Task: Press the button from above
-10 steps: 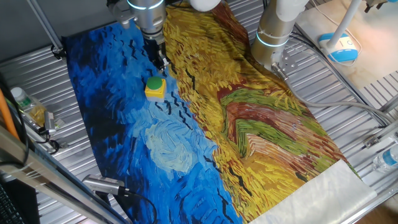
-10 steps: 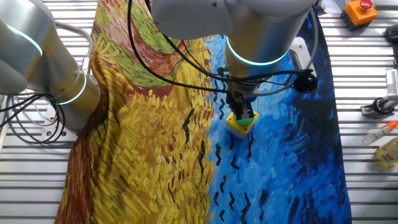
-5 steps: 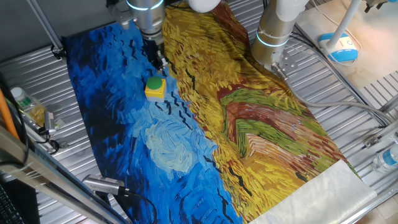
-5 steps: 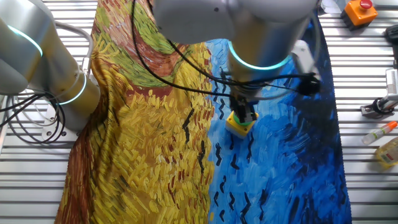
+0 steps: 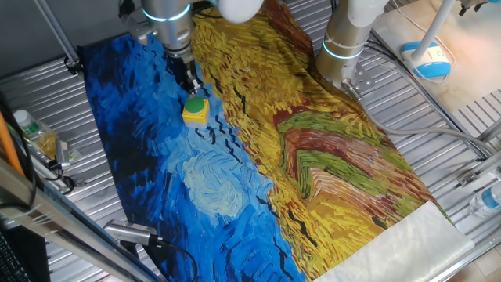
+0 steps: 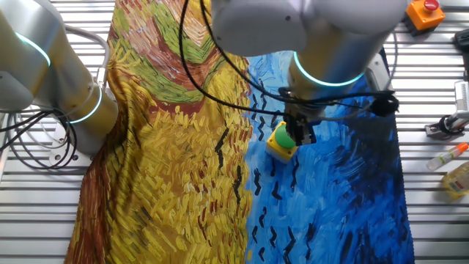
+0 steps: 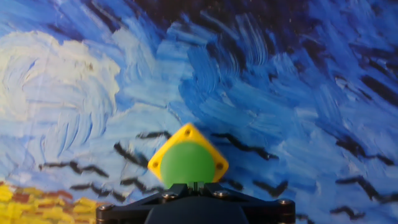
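The button is a small yellow box with a round green cap, standing on the blue part of the painted cloth. It also shows in the other fixed view and low in the middle of the hand view. My gripper hangs just above and slightly behind the button, apart from it. In the other fixed view the gripper is at the cap's right edge. In the hand view the dark fingertips meet at a thin seam just below the green cap, holding nothing.
The arm's base stands at the cloth's far edge. A bottle lies on the metal slats on one side. An orange box with a red cap, a clamp and a bottle lie beyond the cloth's blue edge.
The arm has shifted sideways over the blue cloth, bringing the gripper from behind the button to just beside the green cap. The button has not moved.
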`<state>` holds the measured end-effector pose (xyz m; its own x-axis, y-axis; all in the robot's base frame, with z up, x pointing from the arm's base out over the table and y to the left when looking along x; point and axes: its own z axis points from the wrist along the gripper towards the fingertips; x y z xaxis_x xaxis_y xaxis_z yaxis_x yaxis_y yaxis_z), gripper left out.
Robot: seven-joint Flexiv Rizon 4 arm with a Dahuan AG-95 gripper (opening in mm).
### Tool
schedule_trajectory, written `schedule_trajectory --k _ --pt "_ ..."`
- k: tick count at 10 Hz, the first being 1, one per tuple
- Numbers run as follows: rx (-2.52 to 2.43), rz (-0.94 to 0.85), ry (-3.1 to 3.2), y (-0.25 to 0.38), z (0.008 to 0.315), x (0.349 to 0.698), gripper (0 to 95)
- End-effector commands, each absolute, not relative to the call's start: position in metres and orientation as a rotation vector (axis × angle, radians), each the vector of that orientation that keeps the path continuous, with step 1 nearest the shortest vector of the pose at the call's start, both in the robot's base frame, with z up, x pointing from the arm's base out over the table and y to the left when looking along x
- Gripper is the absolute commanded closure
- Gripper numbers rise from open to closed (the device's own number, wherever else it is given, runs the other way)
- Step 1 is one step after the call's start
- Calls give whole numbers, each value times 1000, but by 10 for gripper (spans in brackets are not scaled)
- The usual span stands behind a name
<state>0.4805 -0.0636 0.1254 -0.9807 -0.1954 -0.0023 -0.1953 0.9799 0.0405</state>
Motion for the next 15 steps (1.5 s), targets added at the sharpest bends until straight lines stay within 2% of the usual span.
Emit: schedule_trajectory --k 1,15 --pt "312 -69 -3124 -62 119 483 950" --pt "304 -70 -3141 -53 91 483 950"
